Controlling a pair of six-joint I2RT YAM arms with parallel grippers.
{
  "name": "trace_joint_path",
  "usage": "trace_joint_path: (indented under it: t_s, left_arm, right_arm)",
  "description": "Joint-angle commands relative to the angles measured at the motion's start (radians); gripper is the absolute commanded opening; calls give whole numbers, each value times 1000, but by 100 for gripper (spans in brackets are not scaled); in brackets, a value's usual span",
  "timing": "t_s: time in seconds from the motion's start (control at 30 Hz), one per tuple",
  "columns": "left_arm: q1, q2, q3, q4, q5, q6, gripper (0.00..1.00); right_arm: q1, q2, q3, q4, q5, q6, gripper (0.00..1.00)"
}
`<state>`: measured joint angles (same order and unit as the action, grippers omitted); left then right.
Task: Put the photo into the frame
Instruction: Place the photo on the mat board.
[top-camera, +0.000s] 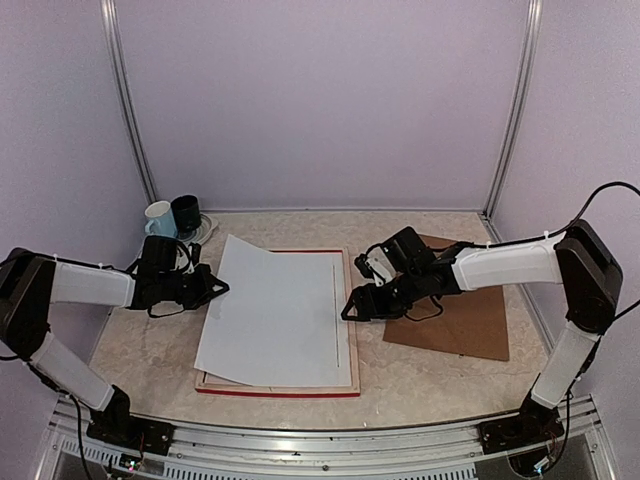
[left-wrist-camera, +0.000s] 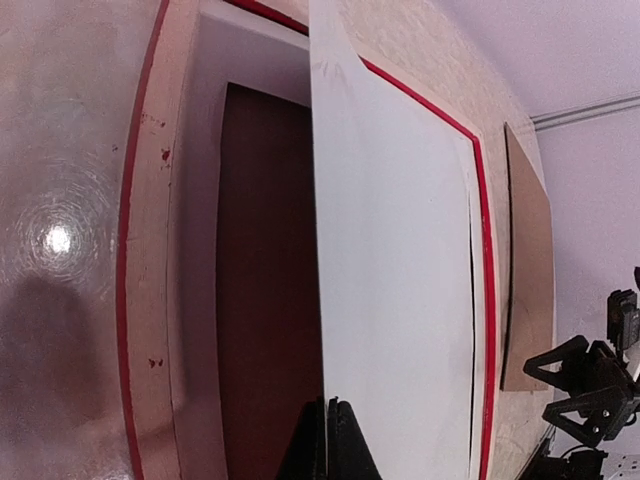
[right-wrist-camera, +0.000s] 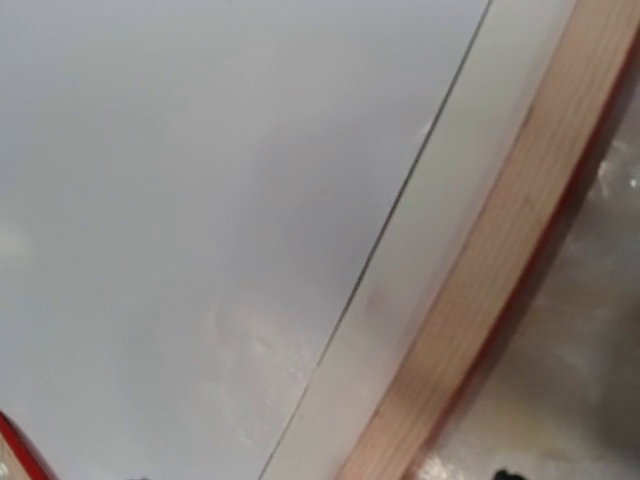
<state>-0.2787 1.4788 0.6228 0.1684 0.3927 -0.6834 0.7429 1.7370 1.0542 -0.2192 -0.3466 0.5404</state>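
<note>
The frame (top-camera: 352, 340) lies flat on the table, pale wood up, red edge showing at the front and right. The photo (top-camera: 275, 310) lies over it, white back up. My left gripper (top-camera: 215, 288) is shut on the photo's left edge and holds that edge raised off the frame. In the left wrist view the closed fingertips (left-wrist-camera: 348, 440) pinch the sheet (left-wrist-camera: 400, 250) edge-on, with dark red below it and the frame's rail (left-wrist-camera: 145, 260) at the left. My right gripper (top-camera: 350, 308) sits at the frame's right rail (right-wrist-camera: 500, 270), beside the photo (right-wrist-camera: 200, 200); its jaws are part open.
A flat brown backing board (top-camera: 460, 320) lies on the table right of the frame, under my right arm; it also shows in the left wrist view (left-wrist-camera: 530, 260). A pale mug (top-camera: 158, 218) and a dark mug (top-camera: 186, 212) stand at the back left. Walls close in the sides and back.
</note>
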Motion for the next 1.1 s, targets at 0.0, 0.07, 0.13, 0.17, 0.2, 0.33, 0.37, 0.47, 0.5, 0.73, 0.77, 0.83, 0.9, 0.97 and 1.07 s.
trace_joint_path:
  t_s: [0.0, 0.07, 0.13, 0.17, 0.2, 0.33, 0.37, 0.47, 0.5, 0.73, 0.77, 0.83, 0.9, 0.97, 1.07]
  left_arm:
    - [-8, -26, 8, 45, 32, -28, 0]
    - [-9, -44, 7, 45, 37, -40, 0]
    - [-8, -61, 2, 56, 48, -57, 0]
    - [-7, -67, 0, 62, 54, -65, 0]
    - [-5, -77, -1, 68, 63, -75, 0]
    - [0, -95, -15, 109, 105, -117, 0]
    - [-1, -101, -18, 120, 111, -125, 0]
    - [-2, -119, -30, 154, 130, -151, 0]
    - [-2, -120, -32, 165, 144, -157, 0]
    - [-4, -112, -63, 278, 214, -216, 0]
    - [-5, -114, -75, 307, 229, -239, 0]
    - [-5, -118, -95, 380, 250, -274, 0]
    - [-4, -115, -109, 426, 262, -296, 0]
    - [0, -88, -106, 391, 250, -272, 0]
    - [17, -52, -127, 364, 220, -266, 0]
  right_arm:
    - [-10, -30, -14, 0, 5, -10, 73]
    - [-12, -28, -12, 1, 5, -10, 73]
    - [-12, -26, -10, 2, 3, -10, 73]
    - [-12, -25, -10, 3, 2, -10, 73]
    - [-12, -25, -9, 2, 1, -10, 73]
    - [-11, -23, -8, 4, 0, -10, 73]
    - [-11, -24, -9, 4, -1, -10, 73]
    - [-11, -24, -14, 7, -1, -9, 73]
    - [-12, -25, -14, 7, -1, -9, 73]
    - [-12, -27, -15, 6, -2, -8, 73]
    - [-12, -27, -16, 6, 0, -8, 73]
    - [-13, -27, -14, 6, 0, -9, 73]
    - [-13, -25, -14, 7, -1, -8, 73]
    - [-14, -24, -13, 10, -3, -5, 73]
    - [-14, -26, -14, 8, -4, -5, 73]
